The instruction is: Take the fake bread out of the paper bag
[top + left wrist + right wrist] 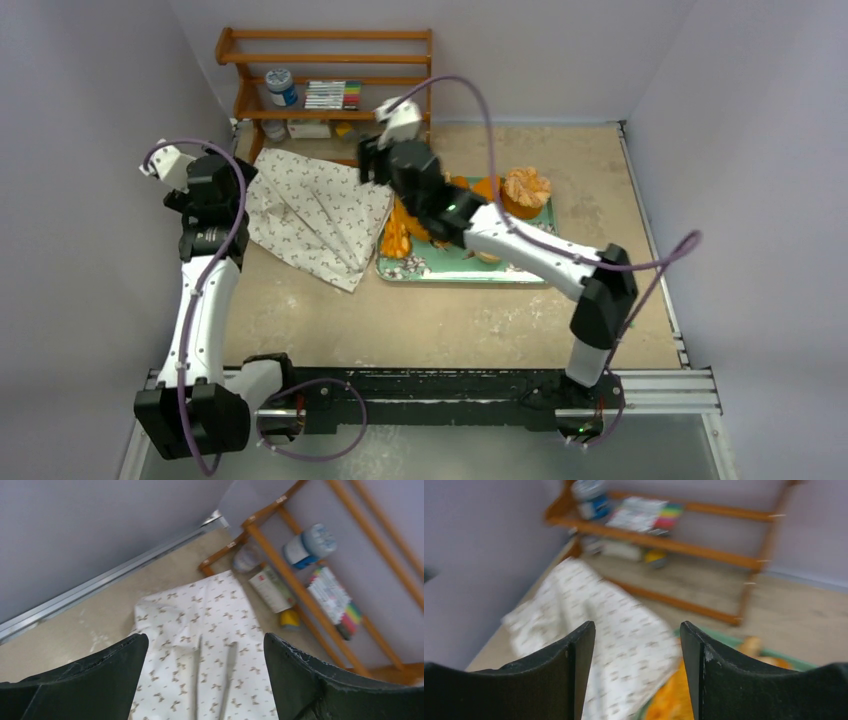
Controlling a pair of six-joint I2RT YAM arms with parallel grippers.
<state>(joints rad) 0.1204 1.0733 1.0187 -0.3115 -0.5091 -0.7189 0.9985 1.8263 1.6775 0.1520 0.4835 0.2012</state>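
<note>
Both empty and spread apart, the left gripper (205,645) and right gripper (636,630) hang above the flat white dark-motif paper bag (315,215). Orange fake bread (398,236) lies on the green floral tray (480,271) beside it. Unloading seems finished; next, check inside the bag.

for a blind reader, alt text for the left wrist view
A white paper bag printed with small dark motifs lies flat on the tan table, between the black fingers of the open left gripper; a wooden shelf stands behind.
</note>
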